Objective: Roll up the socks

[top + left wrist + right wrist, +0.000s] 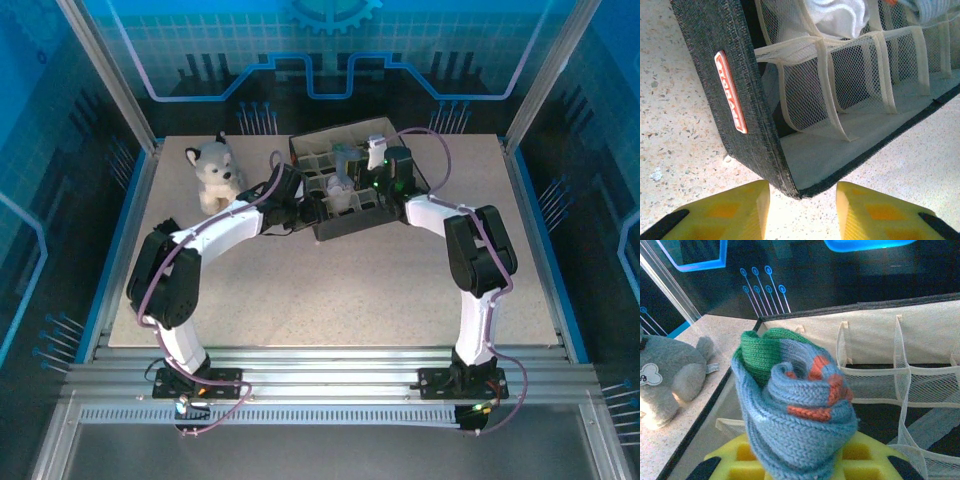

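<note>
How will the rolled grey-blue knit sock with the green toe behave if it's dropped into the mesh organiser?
The rolled grey-blue knit sock looks soft and light: its thick knit bulges over the right gripper. The ribbed yarn probably resists slipping. Its coil looks loose, so it may partly unroll once released into the mesh-divided fabric organiser.

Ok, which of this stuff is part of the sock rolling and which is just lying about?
Job:
- blue sock, rolled, held in the right gripper
- white sock, in a mesh pocket of the divided box

Lying about:
- toy husky, on the table beside the box
</note>
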Controlling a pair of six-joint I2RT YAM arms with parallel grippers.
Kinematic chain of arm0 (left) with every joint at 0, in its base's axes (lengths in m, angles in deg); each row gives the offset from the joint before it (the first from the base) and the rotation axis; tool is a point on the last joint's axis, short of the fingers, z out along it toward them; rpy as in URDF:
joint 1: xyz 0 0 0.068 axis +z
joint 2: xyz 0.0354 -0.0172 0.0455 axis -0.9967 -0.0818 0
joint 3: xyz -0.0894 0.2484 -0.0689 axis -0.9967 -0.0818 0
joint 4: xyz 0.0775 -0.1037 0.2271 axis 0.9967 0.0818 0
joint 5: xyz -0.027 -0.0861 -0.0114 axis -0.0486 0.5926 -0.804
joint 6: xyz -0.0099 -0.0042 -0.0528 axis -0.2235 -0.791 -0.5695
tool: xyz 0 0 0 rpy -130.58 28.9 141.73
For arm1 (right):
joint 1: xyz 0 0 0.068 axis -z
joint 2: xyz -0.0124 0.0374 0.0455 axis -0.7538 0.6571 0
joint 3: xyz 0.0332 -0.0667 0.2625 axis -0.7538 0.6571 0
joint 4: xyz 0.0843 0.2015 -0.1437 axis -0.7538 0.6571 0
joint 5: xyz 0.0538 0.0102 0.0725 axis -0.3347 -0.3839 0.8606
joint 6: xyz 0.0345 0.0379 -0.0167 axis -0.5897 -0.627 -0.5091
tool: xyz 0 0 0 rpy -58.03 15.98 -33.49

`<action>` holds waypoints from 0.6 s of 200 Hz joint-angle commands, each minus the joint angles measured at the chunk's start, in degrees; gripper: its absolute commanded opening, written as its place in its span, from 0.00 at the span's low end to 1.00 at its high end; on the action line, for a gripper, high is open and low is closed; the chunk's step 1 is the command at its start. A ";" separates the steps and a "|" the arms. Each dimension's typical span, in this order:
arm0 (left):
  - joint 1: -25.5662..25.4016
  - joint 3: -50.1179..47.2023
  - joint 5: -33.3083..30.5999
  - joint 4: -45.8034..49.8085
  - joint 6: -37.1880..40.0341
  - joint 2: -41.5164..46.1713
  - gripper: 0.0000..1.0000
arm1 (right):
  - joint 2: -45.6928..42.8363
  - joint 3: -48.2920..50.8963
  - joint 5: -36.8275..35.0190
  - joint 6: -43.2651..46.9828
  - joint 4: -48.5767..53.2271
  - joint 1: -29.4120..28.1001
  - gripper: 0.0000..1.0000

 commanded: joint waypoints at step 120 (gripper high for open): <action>1.26 -2.78 -1.39 7.05 1.43 2.43 0.12 | -12.24 12.23 -6.28 3.43 -6.96 -1.53 0.00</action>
